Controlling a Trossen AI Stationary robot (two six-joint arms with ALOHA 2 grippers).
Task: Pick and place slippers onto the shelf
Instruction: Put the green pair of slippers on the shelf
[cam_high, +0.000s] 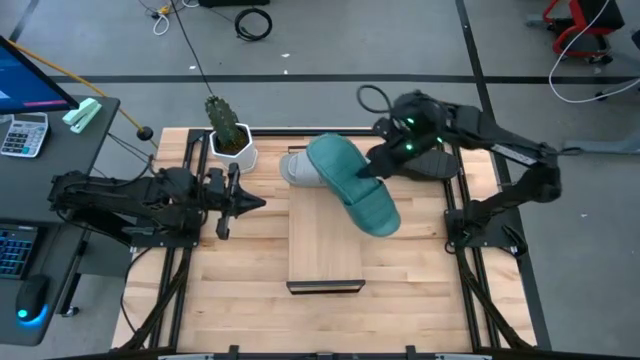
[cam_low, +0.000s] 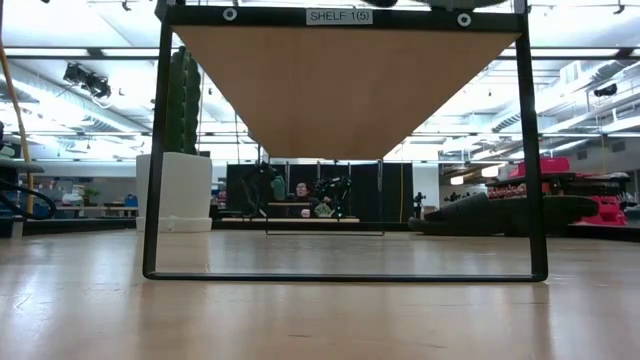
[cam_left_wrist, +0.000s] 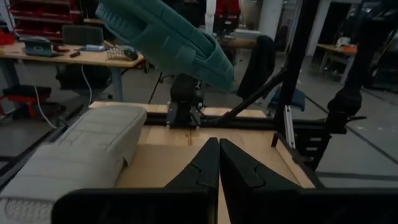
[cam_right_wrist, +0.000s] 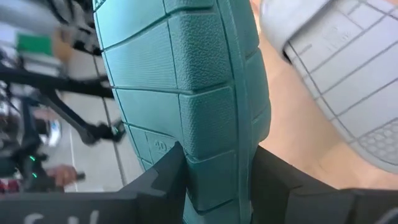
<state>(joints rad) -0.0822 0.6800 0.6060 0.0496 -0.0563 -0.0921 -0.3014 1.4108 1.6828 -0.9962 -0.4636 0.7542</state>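
Note:
My right gripper (cam_high: 372, 172) is shut on the teal slipper (cam_high: 352, 183), which hangs above the far half of the light-wood shelf (cam_high: 325, 245). The grey slipper (cam_high: 296, 167) lies on the shelf's far end, partly under the teal one; in the left wrist view the grey slipper (cam_left_wrist: 81, 149) rests flat on the board. The black slipper (cam_low: 500, 212) lies on the table to the right of the shelf, below my right arm. My left gripper (cam_high: 255, 203) is shut on nothing, level, just left of the shelf. My right gripper pinches the teal slipper's sole at one long edge (cam_right_wrist: 214, 155), near mid-length, between its two fingers. One finger (cam_right_wrist: 165, 177) lies on the treaded underside. The fingers slant down from the table's right side, across the slipper. The slipper is lifted clear and tilted.
A white pot with a cactus (cam_high: 230, 140) stands at the table's far left, next to the shelf's far end. The shelf's dark end rails (cam_low: 155, 150) rise from the tabletop. The near half of the shelf board is bare.

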